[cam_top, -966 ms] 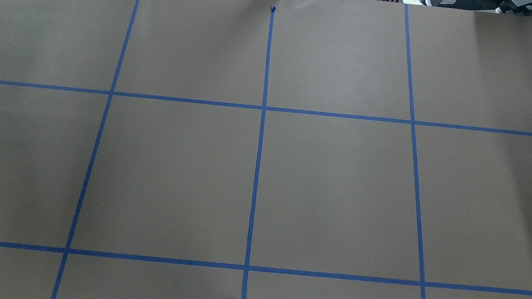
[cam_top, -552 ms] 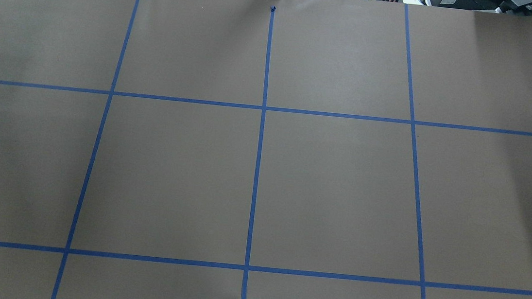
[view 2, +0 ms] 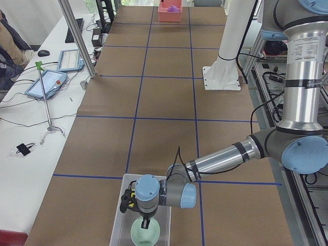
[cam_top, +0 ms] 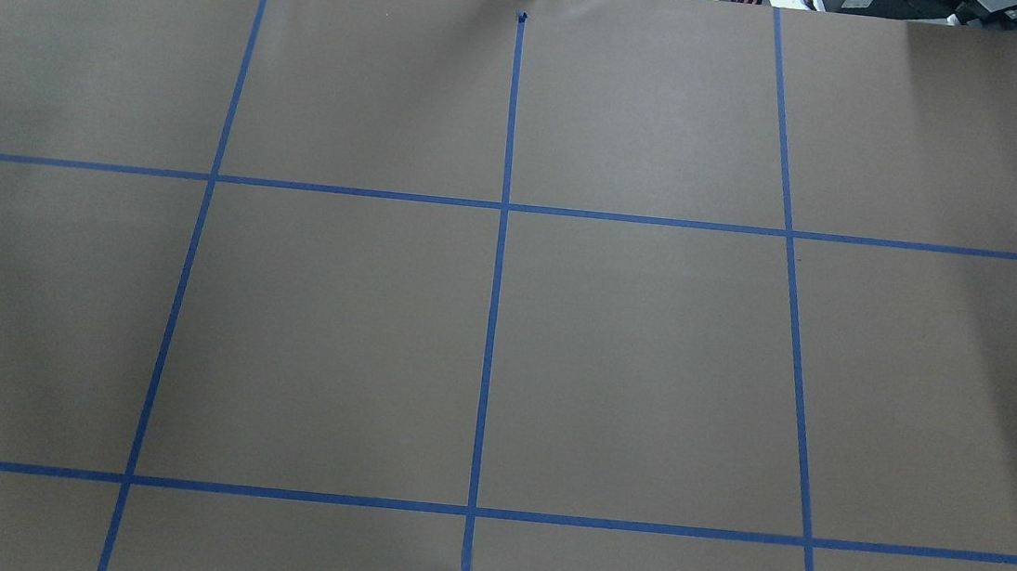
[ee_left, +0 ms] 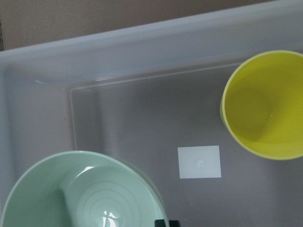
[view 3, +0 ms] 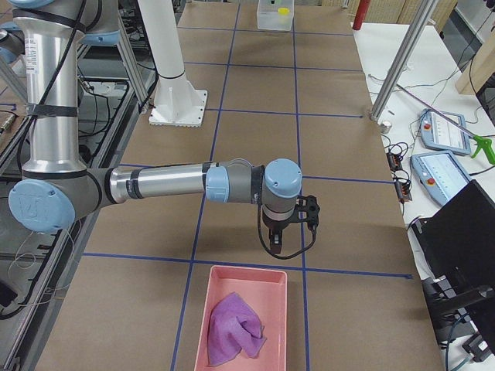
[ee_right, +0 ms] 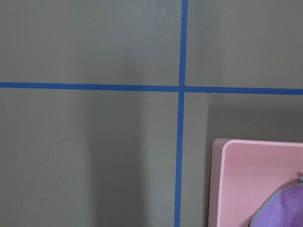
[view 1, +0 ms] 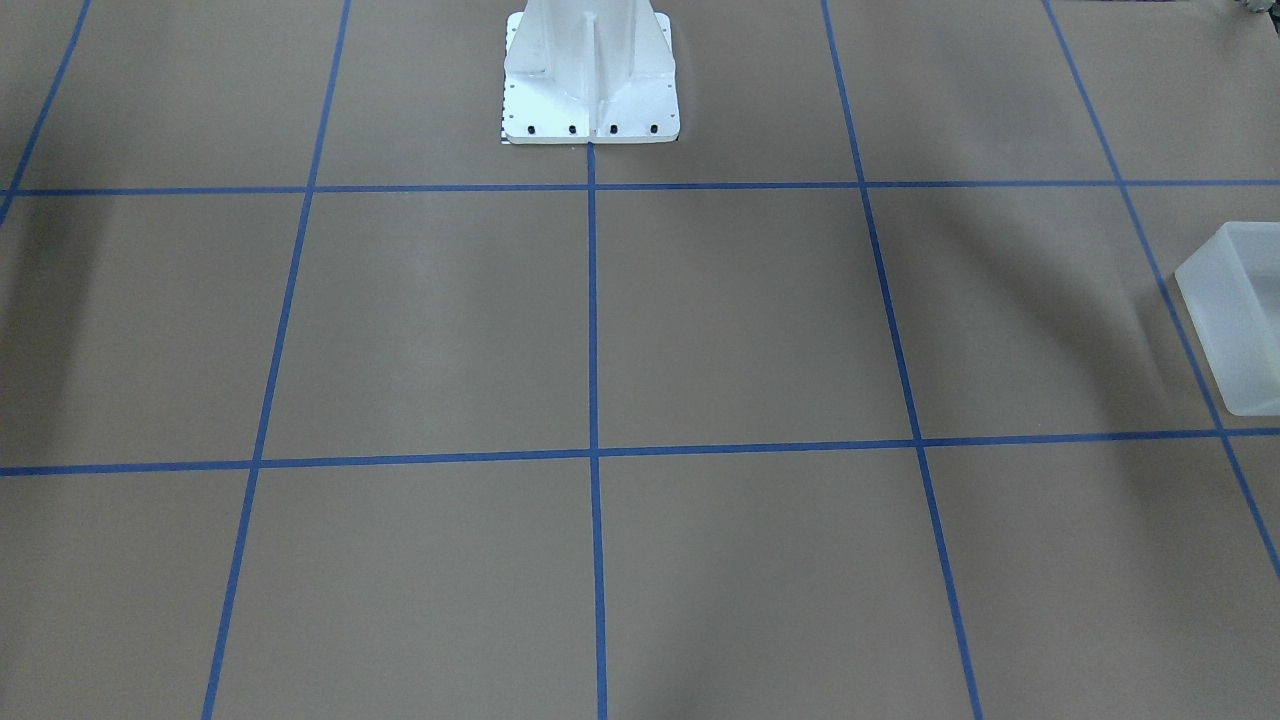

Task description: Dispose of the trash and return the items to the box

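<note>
Now | left gripper (view 2: 146, 224) over box (view 2: 119, 225), above green bowl (view 2: 138, 237) | right gripper (view 3: 278, 249) far off | openings: left nearly shut, right cannot tell

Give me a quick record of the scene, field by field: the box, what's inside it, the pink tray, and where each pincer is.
box: frosted white bin at the table's end on the robot's left
in box: green bowl and yellow cup, both upright
pink tray: at the opposite end, holds a purple cloth
left pincer: over the green bowl; nearly shut
right pincer: above the table beside the pink tray; open or shut unclear
</note>
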Controlling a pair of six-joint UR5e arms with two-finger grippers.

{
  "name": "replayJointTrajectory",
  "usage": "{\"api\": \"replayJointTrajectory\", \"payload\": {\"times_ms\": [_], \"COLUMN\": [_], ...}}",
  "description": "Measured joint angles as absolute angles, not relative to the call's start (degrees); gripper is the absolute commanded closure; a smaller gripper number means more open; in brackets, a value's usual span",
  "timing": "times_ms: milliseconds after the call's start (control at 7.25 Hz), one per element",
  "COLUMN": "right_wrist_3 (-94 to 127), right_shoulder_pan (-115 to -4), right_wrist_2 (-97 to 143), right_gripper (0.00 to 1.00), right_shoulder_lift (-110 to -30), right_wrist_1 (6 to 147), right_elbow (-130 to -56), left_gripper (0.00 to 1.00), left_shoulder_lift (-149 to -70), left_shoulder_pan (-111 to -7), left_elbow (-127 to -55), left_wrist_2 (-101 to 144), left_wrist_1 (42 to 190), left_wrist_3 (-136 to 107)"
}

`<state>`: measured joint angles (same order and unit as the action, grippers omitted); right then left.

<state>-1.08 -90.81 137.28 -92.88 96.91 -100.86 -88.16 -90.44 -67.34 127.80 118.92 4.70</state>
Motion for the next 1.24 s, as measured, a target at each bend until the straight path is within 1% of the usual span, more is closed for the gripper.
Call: {"api": "replayJointTrajectory", "payload": {"times_ms": [414,552,690,828,1241], "right_wrist_3": [-1.0,-1.0,-1.0,-1.0,-1.0], "right_shoulder_pan": [-90.8,-90.7,-90.7,-90.7,-90.7], "right_wrist_2": [137.3,137.3,137.3,137.3,137.2], "right_gripper": [0.0,0.0,0.0,0.0,0.0], "right_shoulder_lift": [-92.9,-92.9,-92.9,-92.9,-92.8], "right_wrist_1": [96.9,96.9,96.9,96.9,96.9], "right_elbow": [-100.9,-100.9,-100.9,-100.9,-101.0], "left_gripper": [1.0,0.43,0.15,0.03,0.03], "left_shoulder_lift": [-88.2,-88.2,-88.2,-88.3,-89.3], "left_shoulder_pan": [-88.9,-88.6,-88.5,-88.4,-88.3], "left_elbow": [-66.1,-65.8,-65.7,-65.6,-67.2], "left_wrist_2": [127.9,128.0,128.0,128.1,131.0], "left_wrist_1": [121.0,121.2,121.3,121.3,120.4], "left_wrist_3": [3.0,2.8,2.8,2.8,2.2]}}
